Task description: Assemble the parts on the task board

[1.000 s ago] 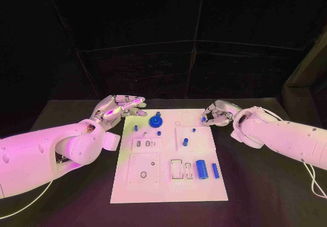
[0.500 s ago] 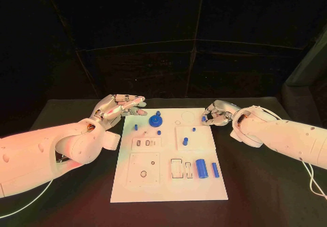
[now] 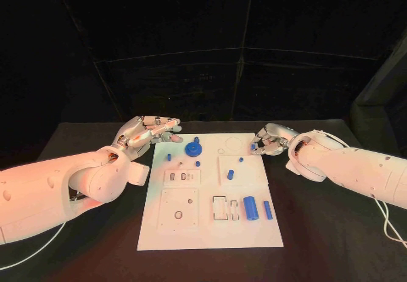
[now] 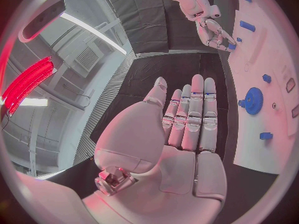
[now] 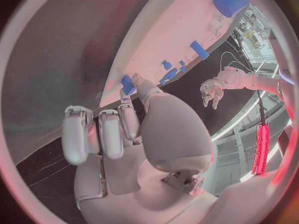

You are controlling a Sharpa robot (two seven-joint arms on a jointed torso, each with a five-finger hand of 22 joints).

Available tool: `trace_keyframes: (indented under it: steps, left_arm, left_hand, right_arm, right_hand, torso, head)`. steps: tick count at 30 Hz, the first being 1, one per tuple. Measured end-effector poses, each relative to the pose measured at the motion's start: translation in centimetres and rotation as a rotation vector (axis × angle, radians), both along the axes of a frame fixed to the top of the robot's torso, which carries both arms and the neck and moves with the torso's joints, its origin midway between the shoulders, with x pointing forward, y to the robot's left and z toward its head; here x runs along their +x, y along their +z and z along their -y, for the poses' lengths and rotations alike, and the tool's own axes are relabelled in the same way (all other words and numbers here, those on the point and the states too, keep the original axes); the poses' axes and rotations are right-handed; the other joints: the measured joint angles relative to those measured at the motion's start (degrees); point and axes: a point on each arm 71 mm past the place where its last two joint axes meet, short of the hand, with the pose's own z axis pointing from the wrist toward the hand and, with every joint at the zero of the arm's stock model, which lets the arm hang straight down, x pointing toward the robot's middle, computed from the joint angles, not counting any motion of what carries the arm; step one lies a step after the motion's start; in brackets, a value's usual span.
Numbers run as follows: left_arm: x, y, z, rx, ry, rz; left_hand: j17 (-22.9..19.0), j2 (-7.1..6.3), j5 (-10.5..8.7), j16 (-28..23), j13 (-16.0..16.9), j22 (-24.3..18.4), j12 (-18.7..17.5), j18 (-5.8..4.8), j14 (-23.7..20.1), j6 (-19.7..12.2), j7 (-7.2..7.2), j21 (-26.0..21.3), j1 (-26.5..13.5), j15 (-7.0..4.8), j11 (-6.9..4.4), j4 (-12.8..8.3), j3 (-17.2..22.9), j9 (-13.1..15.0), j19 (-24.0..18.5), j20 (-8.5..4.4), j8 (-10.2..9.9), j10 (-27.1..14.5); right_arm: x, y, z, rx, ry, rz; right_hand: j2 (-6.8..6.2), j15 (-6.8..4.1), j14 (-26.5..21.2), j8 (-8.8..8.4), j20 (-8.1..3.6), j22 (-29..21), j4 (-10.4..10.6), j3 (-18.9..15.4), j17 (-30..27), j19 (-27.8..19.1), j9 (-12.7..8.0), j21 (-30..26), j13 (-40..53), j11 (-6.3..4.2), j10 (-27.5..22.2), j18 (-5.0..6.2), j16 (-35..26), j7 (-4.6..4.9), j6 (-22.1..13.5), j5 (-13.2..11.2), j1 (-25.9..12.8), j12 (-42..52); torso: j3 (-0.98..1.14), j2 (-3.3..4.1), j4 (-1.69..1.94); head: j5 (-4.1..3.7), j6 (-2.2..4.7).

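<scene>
Your task board (image 3: 212,229) lies flat in the middle of the black desk (image 3: 330,235), long side running away from the robot.

Parts on the board, as found:
- A blue gear (image 3: 194,150) sits near the far end, toward the left edge, with a small blue peg (image 3: 197,140) just beyond it.
- A small blue piece (image 3: 169,157) lies left of the gear, and another (image 3: 197,164) just nearer than it.
- A blue pin (image 3: 230,174) lies at mid-board, with a smaller blue stud (image 3: 241,159) beyond it.
- A thick blue cylinder (image 3: 251,207) and a thinner blue bar (image 3: 267,210) lie side by side on the right of the near half, both lengthwise.

Your left hand (image 3: 149,133) is held above the desk at the far left corner of the board, palm open; the left wrist view shows its fingers (image 4: 193,117) straight, side by side and holding nothing.

Your right hand (image 3: 270,141) is at the far right edge of the board with its fingers curled in. In the right wrist view a small blue part (image 5: 126,84) sits at the thumb tip against the board's edge; you cannot tell from these views whether it is pinched or merely touched.
</scene>
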Motion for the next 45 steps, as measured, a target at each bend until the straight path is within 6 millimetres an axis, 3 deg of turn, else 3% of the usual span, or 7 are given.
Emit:
trace_keyframes:
  steps: [3,13,21,30,38,45]
  left_arm:
    - [0.0,0.0,0.0,0.000,0.000,0.000]
    - [0.0,0.0,-0.1,0.001,0.002,-0.001]
    - [0.3,0.0,-0.8,0.008,0.019,0.002]
    - [1.0,0.2,-1.6,0.019,0.043,0.013]
    - [1.4,0.3,-1.8,0.024,0.053,0.018]
    - [1.6,0.4,-1.8,0.023,0.057,0.020]
  left_hand:
    - [0.00,0.00,0.00,0.00,0.00,0.00,0.00,0.00,0.00,0.00,0.00,0.00,0.00,0.00,0.00,0.00,0.00,0.00,0.00,0.00,0.00,0.00]
    - [0.00,0.00,0.00,0.00,0.01,0.01,0.00,0.00,0.00,0.00,0.00,0.00,0.00,0.00,0.00,0.00,0.00,0.00,0.00,0.00,0.00,0.00]
    - [0.01,0.00,0.00,-0.28,0.01,-0.04,0.00,0.00,0.00,0.00,0.00,0.00,0.00,0.00,0.00,0.00,0.00,0.00,0.00,0.00,0.00,0.00]
    - [0.01,0.00,0.00,-0.28,0.01,-0.04,0.00,0.00,0.00,0.00,0.00,0.00,0.00,0.00,0.00,0.00,0.00,0.00,0.00,0.00,0.00,0.00]
    - [0.01,0.00,0.00,-0.28,0.01,-0.03,0.00,0.00,0.00,0.00,0.00,0.00,0.00,0.00,0.00,0.00,0.00,0.00,0.00,0.00,0.00,0.00]
    - [0.01,0.00,0.00,-0.28,0.02,-0.03,0.00,0.00,0.00,0.00,0.00,0.00,0.00,0.00,0.00,0.00,0.00,0.00,0.00,0.00,0.00,0.00]
  right_arm:
    - [0.1,0.1,0.1,0.003,-0.005,0.012]
    - [-0.9,0.9,-0.1,0.043,0.005,0.051]
    - [-2.3,3.9,-5.0,0.100,0.090,0.088]
    - [-3.8,4.6,-12.0,0.093,0.190,0.096]
    - [-5.0,4.4,-16.8,0.049,0.258,0.118]
    - [-5.9,2.7,-19.1,0.007,0.285,0.100]
  right_hand:
    - [0.45,-0.46,-0.09,0.46,-0.40,0.00,-0.22,0.93,0.00,0.00,0.00,0.00,0.00,-0.46,0.11,0.00,0.00,-0.19,0.62,-1.38,-0.04,0.00]
    - [1.20,-0.45,-0.09,0.77,-0.60,-0.01,-0.18,1.20,-0.01,0.21,0.05,0.00,-0.01,-0.49,0.08,0.00,0.00,-0.19,0.67,-1.60,-0.34,0.00]
    - [1.42,-0.45,-0.09,0.75,-0.79,-0.01,-0.13,1.46,-0.01,0.01,0.05,0.00,-0.01,-0.49,0.08,0.01,0.00,-0.23,0.68,-1.72,-0.57,0.00]
    - [1.54,-0.45,-0.09,0.49,-0.79,-0.01,0.01,1.68,-0.02,0.01,0.03,0.00,-0.07,-0.69,-0.13,0.00,0.00,-0.26,0.68,-1.92,-0.75,-0.42]
    - [1.46,-0.45,-0.09,0.26,-0.79,-0.01,0.01,1.68,-0.02,0.01,-0.02,0.00,-0.25,-0.69,-0.13,0.00,0.00,-0.28,0.67,-1.92,-1.13,-0.46]
    - [1.38,-0.44,-0.09,0.34,-0.79,-0.01,0.09,1.76,-0.03,0.01,-0.09,0.00,-0.44,-0.69,-0.13,0.00,0.00,-0.35,0.62,-1.81,-1.20,-0.84]
  torso:
    - [0.01,0.00,0.00]
    - [-0.08,-0.14,0.00]
    - [-0.39,-0.49,0.03]
    - [-0.82,-0.75,0.17]
    - [-0.90,-0.79,0.18]
    - [-0.82,-0.79,0.09]
  head:
    - [-0.02,-0.08]
    - [-0.05,-0.20]
    - [0.22,-0.23]
    - [1.70,-0.93]
    - [2.94,-1.42]
    - [3.82,-1.82]
